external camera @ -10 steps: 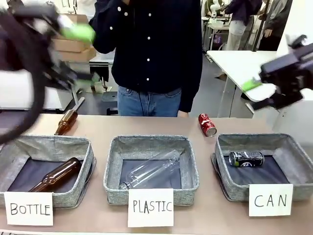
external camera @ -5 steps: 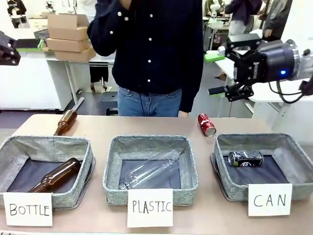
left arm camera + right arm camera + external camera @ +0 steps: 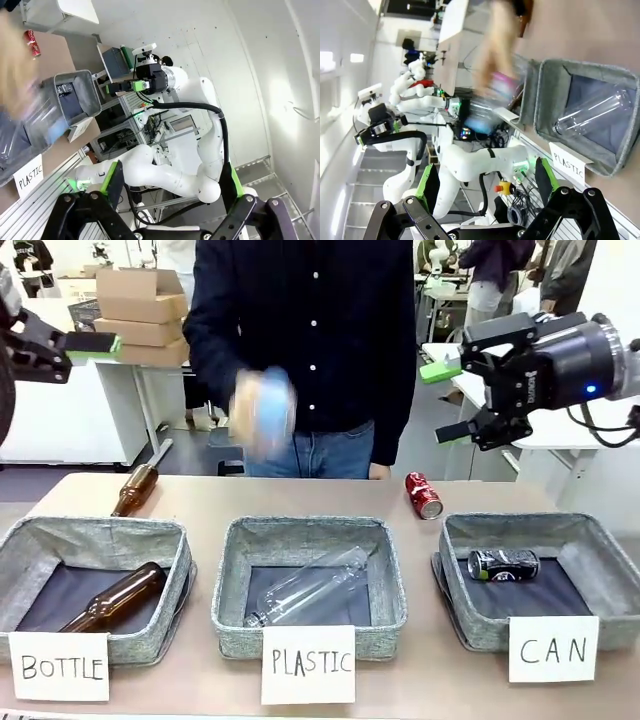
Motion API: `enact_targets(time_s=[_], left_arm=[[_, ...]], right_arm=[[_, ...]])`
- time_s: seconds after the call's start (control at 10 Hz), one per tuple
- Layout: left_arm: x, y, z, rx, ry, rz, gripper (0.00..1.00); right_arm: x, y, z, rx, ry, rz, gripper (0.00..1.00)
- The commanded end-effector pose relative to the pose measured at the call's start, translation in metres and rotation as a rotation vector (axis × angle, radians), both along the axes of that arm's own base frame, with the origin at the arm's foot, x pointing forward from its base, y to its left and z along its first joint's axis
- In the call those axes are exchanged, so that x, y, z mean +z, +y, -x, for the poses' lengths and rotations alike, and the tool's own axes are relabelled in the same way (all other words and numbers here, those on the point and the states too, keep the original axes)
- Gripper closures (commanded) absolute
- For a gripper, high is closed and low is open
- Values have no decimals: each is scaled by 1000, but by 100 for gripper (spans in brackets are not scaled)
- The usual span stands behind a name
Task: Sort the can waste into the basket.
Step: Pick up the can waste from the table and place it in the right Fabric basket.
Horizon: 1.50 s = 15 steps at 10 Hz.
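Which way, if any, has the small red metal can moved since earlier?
No: the small red metal can lies unmoved, just beyond the grey fabric CAN basket's far left corner.

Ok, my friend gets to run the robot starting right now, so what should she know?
The left hand is open and empty, up high at the left side.
The right hand is open and empty, in the air above the red can.
Done: the black can lies in the CAN basket.
Left: the red can lies on the table just past that basket's far left corner. It needs picking up and dropping in.
Watch out: the person's hand is a blur above the middle basket, holding something bluish.
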<state>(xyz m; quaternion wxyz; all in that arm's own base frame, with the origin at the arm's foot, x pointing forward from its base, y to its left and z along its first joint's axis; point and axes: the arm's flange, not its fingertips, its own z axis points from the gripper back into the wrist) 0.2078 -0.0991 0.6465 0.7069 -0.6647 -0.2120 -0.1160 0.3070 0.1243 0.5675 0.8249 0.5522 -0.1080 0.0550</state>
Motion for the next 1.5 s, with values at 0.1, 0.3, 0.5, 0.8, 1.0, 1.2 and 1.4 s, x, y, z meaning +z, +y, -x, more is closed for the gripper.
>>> enact_targets(time_s=[0.1, 0.3, 0.5, 0.8, 1.0, 1.2, 1.4], left_arm=[[3, 2, 1, -11, -19, 24, 0], [3, 2, 1, -11, -19, 24, 0], [3, 2, 1, -11, -19, 24, 0], [3, 2, 1, -11, -19, 24, 0], [3, 2, 1, -11, -19, 24, 0], [3, 2, 1, -11, -19, 24, 0], [3, 2, 1, -11, -19, 24, 0]], right_arm=[[-4, -1, -2, 11, -20, 3, 0], [-4, -1, -2, 11, -20, 3, 0], [-1, -1, -1, -3, 2, 0, 0], [-26, -9, -122, -380, -96, 887, 0], [-51, -19, -154, -400, -126, 1278, 0], [-29, -8, -111, -367, -250, 753, 0], [-62, -29, -157, -265, -255, 857, 0]])
